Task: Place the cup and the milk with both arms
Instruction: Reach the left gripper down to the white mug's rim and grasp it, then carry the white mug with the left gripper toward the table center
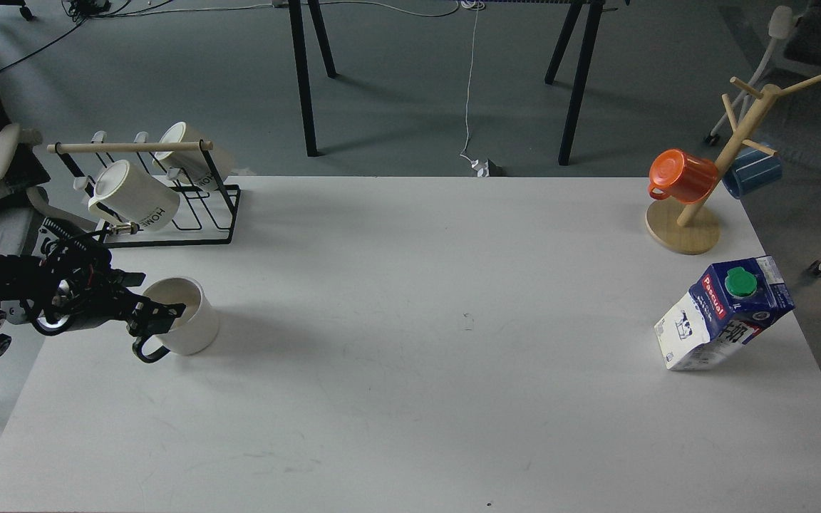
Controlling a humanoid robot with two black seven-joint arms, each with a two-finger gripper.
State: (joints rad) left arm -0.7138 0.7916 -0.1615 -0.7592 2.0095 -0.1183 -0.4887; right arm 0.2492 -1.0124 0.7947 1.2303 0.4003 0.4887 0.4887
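The cup (186,328) is a cream-white mug with a black loop handle (147,350). It stands upright on the white table (410,342) at the left. My left gripper (159,315) is at the cup's left rim. One finger (172,309) reaches into the cup's mouth and the other sits outside the wall above the handle, so the jaws look open around the rim. The milk (724,313) is a blue and white carton with a green cap. It stands tilted near the table's right edge. My right gripper is out of view.
A black wire rack (168,206) with two white "HOME" mugs stands at the back left, just behind my left arm. A wooden mug tree (695,206) with an orange mug (681,174) and a blue mug stands at the back right, behind the milk.
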